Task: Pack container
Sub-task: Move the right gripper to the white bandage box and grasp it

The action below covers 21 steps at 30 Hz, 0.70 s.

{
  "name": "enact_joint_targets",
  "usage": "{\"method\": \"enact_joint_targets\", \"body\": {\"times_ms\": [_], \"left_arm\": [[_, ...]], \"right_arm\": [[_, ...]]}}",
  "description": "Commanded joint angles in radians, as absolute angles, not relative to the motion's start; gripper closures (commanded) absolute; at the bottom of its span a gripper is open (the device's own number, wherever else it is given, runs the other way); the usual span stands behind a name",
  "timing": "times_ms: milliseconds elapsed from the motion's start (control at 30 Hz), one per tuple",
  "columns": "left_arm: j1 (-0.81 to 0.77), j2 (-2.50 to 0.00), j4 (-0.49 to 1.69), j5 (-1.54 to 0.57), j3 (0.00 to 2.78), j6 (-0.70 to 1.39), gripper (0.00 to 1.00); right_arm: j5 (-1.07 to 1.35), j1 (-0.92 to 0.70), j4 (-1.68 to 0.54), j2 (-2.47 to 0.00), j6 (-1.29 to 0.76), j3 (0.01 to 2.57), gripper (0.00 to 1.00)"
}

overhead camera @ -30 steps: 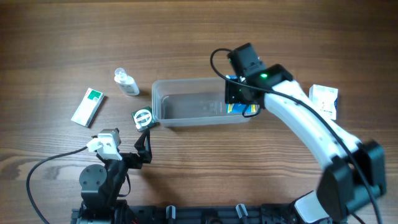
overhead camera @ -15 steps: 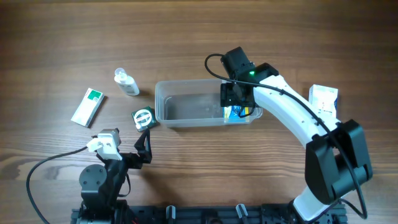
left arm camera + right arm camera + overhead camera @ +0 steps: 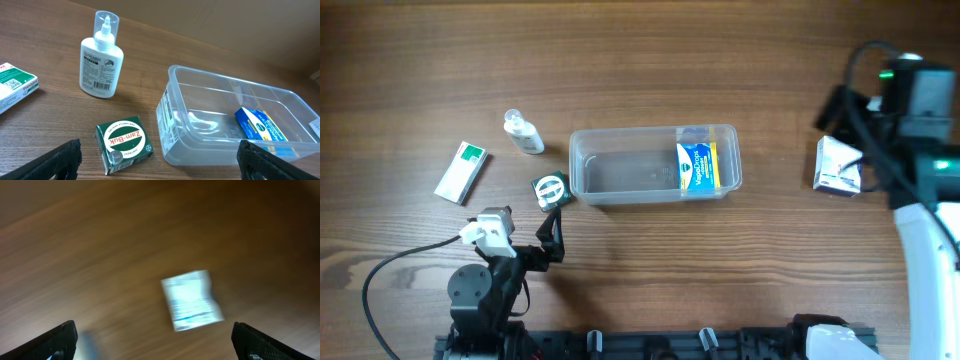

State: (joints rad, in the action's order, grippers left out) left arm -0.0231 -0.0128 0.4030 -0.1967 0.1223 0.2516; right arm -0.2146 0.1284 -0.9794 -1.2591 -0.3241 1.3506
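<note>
Container (image 3: 620, 172) holding one blue box (image 3: 696, 165), one bottle (image 3: 523, 131) outside it, left end effector (image 3: 159, 156) released, right end effector (image 3: 155, 334) released

The left arm (image 3: 485, 285) sits folded up small at the near left side. The left gripper (image 3: 552, 238) is low down and points away from the arm's base. In the left wrist view its two black fingers (image 3: 60, 162) poke in at the bottom corners. They are far apart, and nothing is held between them.

The right arm (image 3: 925, 230) is white and reaches up along the far right side. Its wrist (image 3: 912, 95) is black, with a little green light. The right gripper (image 3: 153, 332) is up in the air and looks down. Its fingers (image 3: 60, 337) are spread wide too, and they hold nothing.
</note>
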Motion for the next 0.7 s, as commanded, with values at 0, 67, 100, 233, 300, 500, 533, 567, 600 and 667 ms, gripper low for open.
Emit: {"method": "enact_joint_targets", "body": {"times_ms": [0, 67, 100, 233, 300, 500, 533, 567, 600, 667], "left_arm": [[-0.015, -0.003, 0.400, -0.209, 0.120, 0.239, 0.00], [-0.015, -0.003, 0.400, -0.209, 0.120, 0.239, 0.00], [-0.015, -0.003, 0.400, -0.209, 0.120, 0.239, 0.00], [-0.015, -0.003, 0.400, -0.209, 0.120, 0.239, 0.00], [-0.015, -0.003, 0.400, -0.209, 0.120, 0.239, 0.00], [-0.015, -0.003, 0.400, -0.209, 0.120, 0.239, 0.00], [-0.015, -0.003, 0.400, -0.209, 0.120, 0.239, 0.00], [-0.015, -0.003, 0.400, -0.209, 0.120, 0.239, 0.00], [-0.015, -0.003, 0.400, -0.209, 0.120, 0.239, 0.00], [-0.015, -0.003, 0.400, -0.209, 0.120, 0.239, 0.00]], "right_arm": [[-0.194, 0.289, -0.945, -1.337, -0.236, 1.276, 0.00], [-0.194, 0.341, -0.904, -1.402, -0.234, 1.242, 0.00], [-0.188, 0.354, -0.896, -1.434, -0.225, 1.237, 0.00], [-0.054, 0.358, -0.837, -1.607, -0.054, 1.237, 0.00], [-0.062, 0.358, -0.815, -1.699, -0.038, 1.237, 0.00], [-0.020, 0.357, -0.775, -1.898, -0.003, 1.237, 0.00], [0.006, 0.356, -0.770, -1.921, -0.002, 1.237, 0.00], [0.033, 0.356, -0.770, -1.943, -0.002, 1.237, 0.03], [0.040, 0.356, -0.772, -1.955, -0.004, 1.237, 0.07], [0.039, 0.356, -0.775, -1.960, -0.030, 1.237, 0.13]]}}
